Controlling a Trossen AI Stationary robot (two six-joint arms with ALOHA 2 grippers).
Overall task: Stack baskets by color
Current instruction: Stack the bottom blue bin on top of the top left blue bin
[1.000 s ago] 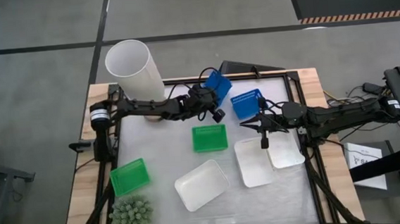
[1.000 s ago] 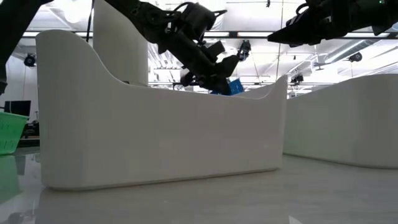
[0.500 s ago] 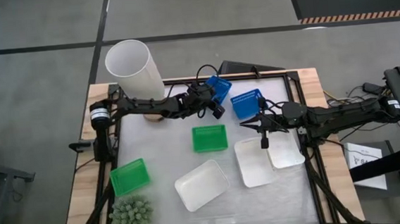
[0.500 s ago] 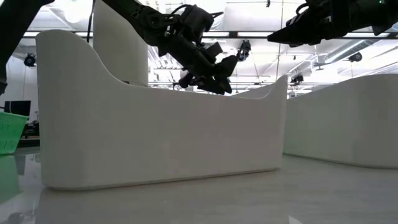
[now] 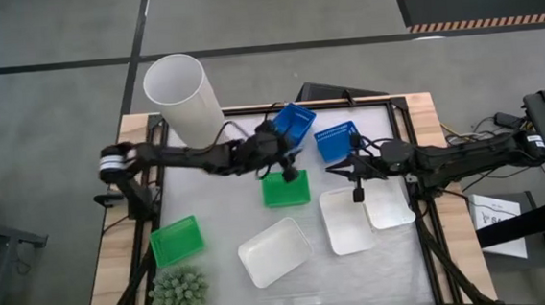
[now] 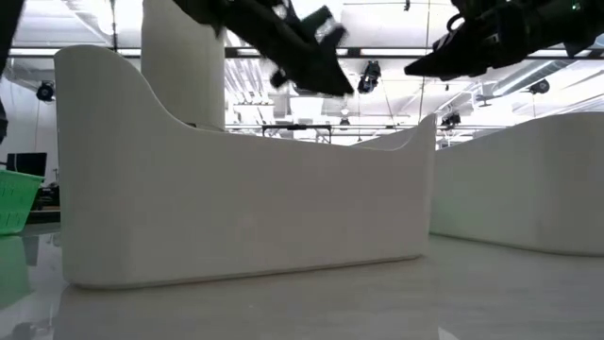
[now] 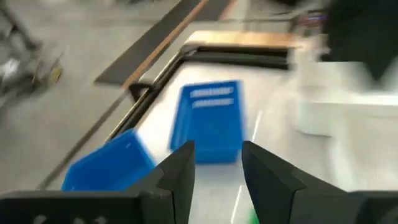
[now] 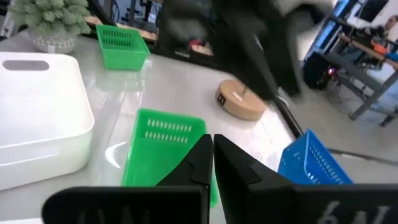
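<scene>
My left gripper (image 5: 290, 175) hangs open and empty over the far edge of a green basket (image 5: 285, 188) at mid-table; its fingers (image 7: 180, 177) frame a flat blue basket (image 7: 211, 121). A second blue basket (image 5: 293, 122) stands tilted at the table's far edge. My right gripper (image 5: 332, 170) is shut and empty, right of the green basket and near the flat blue basket (image 5: 335, 140). Another green basket (image 5: 177, 240) lies near left. Three white baskets (image 5: 275, 251), (image 5: 345, 220), (image 5: 389, 202) sit toward the near right.
A tall white cylinder (image 5: 184, 96) stands at the far left corner, close to my left arm. A spiky green plant (image 5: 178, 291) sits at the near left corner. A tan round disc (image 8: 241, 99) lies at the cylinder's foot. A dark frame rail (image 5: 405, 114) borders the table.
My left gripper has let go of the blue basket, which stays tilted at the far edge. The gripper has then drawn back from it, risen and swung toward the table's near edge, ending over the green basket. My right arm has kept still.
</scene>
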